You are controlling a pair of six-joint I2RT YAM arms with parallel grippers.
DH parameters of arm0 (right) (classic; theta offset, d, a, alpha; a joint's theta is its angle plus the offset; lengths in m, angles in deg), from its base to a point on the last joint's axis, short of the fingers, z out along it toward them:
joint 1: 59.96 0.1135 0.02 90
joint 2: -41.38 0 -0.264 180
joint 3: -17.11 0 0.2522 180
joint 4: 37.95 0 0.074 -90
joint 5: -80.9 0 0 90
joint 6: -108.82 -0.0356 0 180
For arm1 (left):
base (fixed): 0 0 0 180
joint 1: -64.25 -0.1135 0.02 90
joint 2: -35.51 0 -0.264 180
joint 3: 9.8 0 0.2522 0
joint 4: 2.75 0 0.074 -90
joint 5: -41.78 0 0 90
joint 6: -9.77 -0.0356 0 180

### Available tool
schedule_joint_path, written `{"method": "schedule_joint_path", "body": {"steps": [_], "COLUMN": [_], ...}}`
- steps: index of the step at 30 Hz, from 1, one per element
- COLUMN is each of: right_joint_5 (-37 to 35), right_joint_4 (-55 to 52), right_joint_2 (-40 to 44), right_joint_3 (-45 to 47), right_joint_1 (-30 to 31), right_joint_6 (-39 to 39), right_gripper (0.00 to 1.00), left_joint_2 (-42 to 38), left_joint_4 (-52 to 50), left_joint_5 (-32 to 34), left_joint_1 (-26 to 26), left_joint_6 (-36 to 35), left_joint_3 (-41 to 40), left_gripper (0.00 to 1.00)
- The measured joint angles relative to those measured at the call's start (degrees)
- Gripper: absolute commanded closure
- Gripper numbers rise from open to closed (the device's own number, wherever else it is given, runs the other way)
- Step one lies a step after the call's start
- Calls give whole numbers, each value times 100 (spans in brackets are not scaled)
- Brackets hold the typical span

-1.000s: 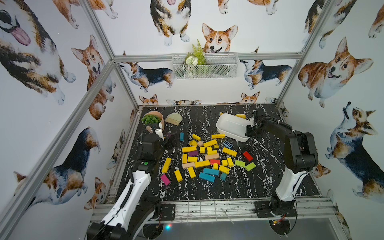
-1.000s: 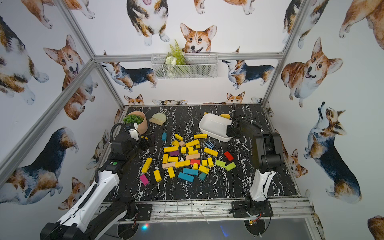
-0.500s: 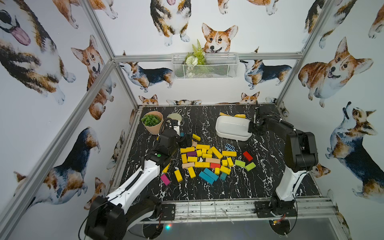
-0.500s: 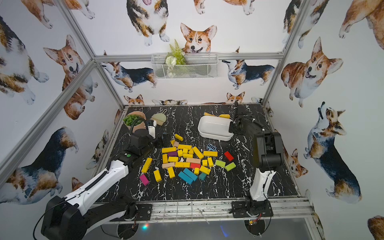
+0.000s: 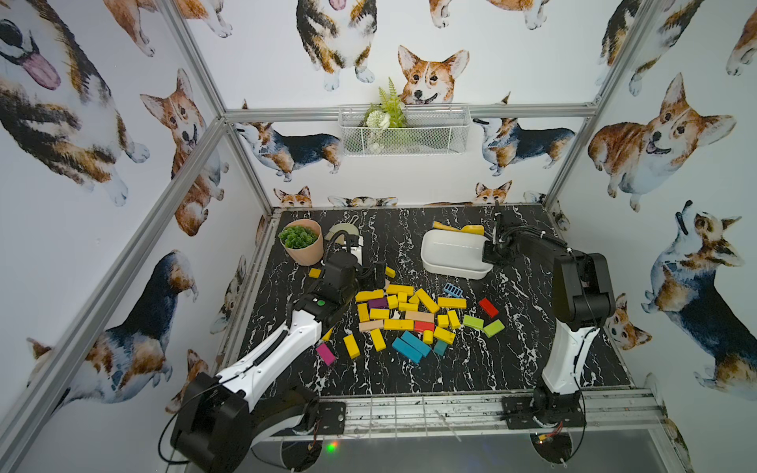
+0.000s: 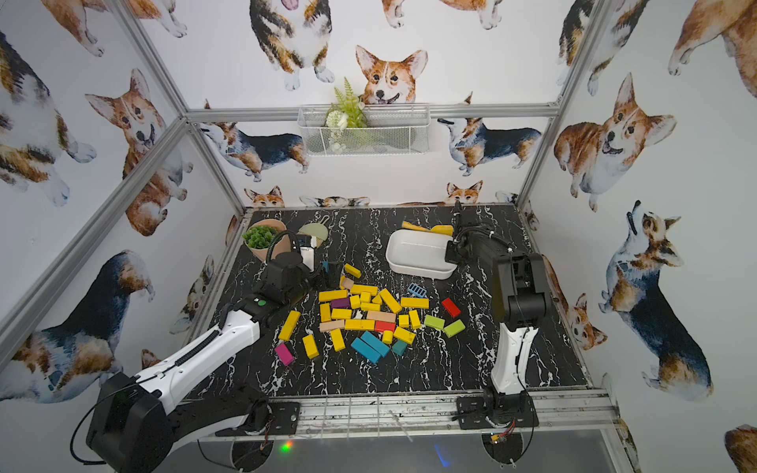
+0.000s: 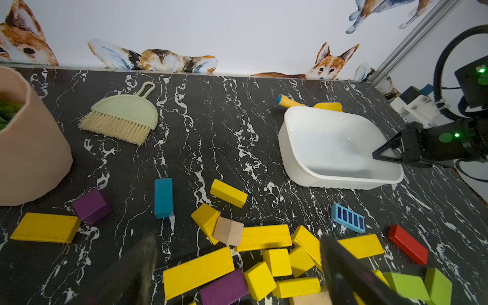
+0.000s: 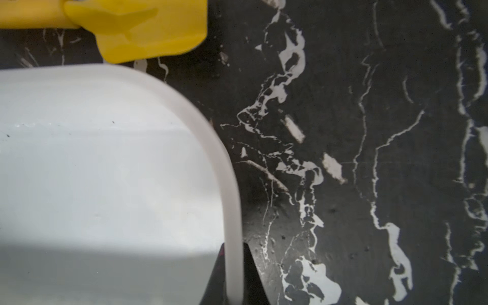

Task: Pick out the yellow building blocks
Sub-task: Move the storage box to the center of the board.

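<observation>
Gripping the right rim of the white tub [image 7: 330,181], the right pincer [image 7: 376,155] is clamping the thin wall between its closed jaws at the far right of the tabletop [image 5: 409,381]. The left pincer [image 7: 237,237] is hovering with its jaws spread wide over the far left edge of the block pile. The yellow building blocks [image 5: 399,324] are lying loose at the centre of the tabletop, intermixed with other coloured blocks [image 5: 411,348], to the near left of the tub. A yellow shovel [image 8: 148,31] is lying just beyond the tub's far side.
</observation>
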Motion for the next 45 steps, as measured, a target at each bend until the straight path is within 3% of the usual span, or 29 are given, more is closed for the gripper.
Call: {"method": "schedule_joint_path", "body": {"steps": [10, 12, 14, 16, 19, 28, 33, 37, 45], "right_joint_5": [92, 125, 219, 214, 188, -33, 2, 28, 26], "right_joint_4": [96, 94, 70, 63, -17, 120, 256, 332, 437], "right_joint_2": [59, 52, 44, 46, 155, 1593, 2151, 2387, 2420], "right_joint_3": [105, 85, 28, -50, -173, 525, 1193, 1578, 1668], "right_joint_1": [581, 678, 699, 699, 688, 542, 553, 551, 551], "right_joint_6": [-291, -337, -409, -402, -385, -74, -2, -107, -151], "right_gripper": [99, 76, 61, 54, 49, 48, 48, 47, 47], "left_joint_2": [201, 227, 267, 317, 385, 393, 223, 136, 181], "left_joint_4": [-4, -22, -46, -111, -310, -1989, -3215, -4063, -4391], "left_joint_5": [4, 22, 66, 70, 101, 153, 236, 199, -197], "left_joint_1": [68, 114, 186, 260, 391, 1292, 1674, 1718, 1797], "left_joint_6": [103, 101, 92, 33, -46, -393, 210, 1237, 2990], "left_joint_3": [39, 39, 46, 72, 157, 776, 796, 669, -83], "left_gripper": [1, 1, 1, 1, 1, 2, 7, 13, 17]}}
